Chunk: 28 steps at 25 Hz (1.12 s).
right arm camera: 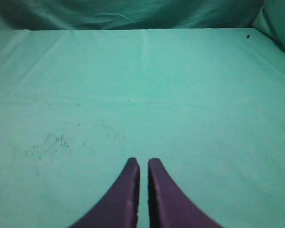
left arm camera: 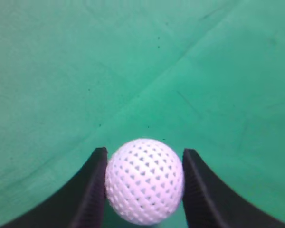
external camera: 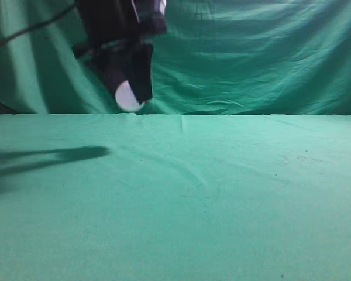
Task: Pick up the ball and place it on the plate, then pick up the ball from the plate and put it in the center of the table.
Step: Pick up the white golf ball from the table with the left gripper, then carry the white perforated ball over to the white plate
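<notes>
Above the table, left gripper clamps the ball; right gripper nearly closed, empty.

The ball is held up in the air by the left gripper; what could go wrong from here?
The ball is round, and the left gripper pinches it only at two sides, so it might slip out. Released from this height, it could bounce or roll across the table. No plate is visible to stop it.

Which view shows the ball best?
Left wrist view: the ball fills the lower frame, dimples sharp, clamped between the left gripper's fingers. Exterior shows only a blurred white patch under the raised gripper. Right wrist view shows none of it.
</notes>
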Motion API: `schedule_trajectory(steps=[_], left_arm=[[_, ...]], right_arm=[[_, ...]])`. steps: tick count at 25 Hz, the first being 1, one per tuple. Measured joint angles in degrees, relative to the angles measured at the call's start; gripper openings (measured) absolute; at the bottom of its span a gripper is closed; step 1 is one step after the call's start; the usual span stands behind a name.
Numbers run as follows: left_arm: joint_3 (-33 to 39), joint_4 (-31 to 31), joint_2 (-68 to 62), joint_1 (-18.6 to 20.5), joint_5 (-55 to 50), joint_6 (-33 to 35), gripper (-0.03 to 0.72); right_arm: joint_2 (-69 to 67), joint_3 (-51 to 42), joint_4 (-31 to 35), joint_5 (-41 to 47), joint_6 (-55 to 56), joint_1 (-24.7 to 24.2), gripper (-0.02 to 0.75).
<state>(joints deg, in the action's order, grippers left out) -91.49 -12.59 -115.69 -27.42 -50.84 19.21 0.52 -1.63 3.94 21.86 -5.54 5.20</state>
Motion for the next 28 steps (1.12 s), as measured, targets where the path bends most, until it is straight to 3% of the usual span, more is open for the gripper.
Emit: schedule_trajectory(steps=[5, 11, 24, 26, 28], left_arm=[[-0.58, 0.88, 6.74, 0.97, -4.33, -5.50, 0.312], [0.65, 3.49, 16.67, 5.80, -7.38, -7.53, 0.312], [19.95, 6.68, 36.07, 20.39, -5.81, -10.92, 0.312], [21.85, 8.52, 37.53, 22.11, -5.57, -11.17, 0.312], [24.14, 10.54, 38.63, 23.48, -5.40, -11.50, 0.312]], right_arm=[[0.00, 0.00, 0.00, 0.00, 0.00, 0.00, 0.077], [0.00, 0.00, 0.00, 0.00, 0.00, 0.00, 0.077], [0.00, -0.02, -0.78, -0.99, -0.17, 0.00, 0.077], [0.00, -0.02, 1.99, -5.48, 2.03, 0.00, 0.077], [0.00, -0.02, 9.06, -11.94, 5.03, 0.00, 0.077]])
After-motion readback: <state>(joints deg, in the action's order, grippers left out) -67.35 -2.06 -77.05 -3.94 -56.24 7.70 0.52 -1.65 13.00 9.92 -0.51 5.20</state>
